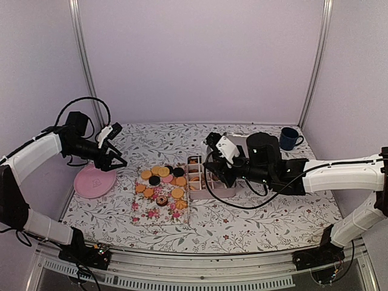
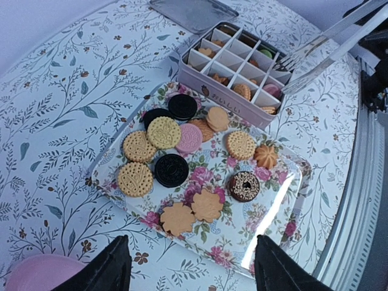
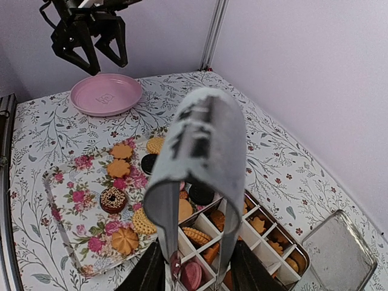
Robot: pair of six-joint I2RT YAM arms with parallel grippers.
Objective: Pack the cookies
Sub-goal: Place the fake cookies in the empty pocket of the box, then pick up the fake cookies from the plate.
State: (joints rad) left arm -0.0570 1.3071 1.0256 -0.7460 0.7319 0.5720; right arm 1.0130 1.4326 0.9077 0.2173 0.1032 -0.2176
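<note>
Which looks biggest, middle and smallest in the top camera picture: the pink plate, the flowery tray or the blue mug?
1. flowery tray
2. pink plate
3. blue mug, though it sits farthest back, which shrinks it a bit

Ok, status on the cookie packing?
Left gripper: jaws open, by plate. Right gripper: jaws shut on tongs, tips at box. Many cookies on tray. Nothing blocking.

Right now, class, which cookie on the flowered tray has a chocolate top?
The ring-shaped cookie beside the two leaf-shaped ones: chocolate with pale sprinkles. The others are tan, yellow, pink or black.
</note>
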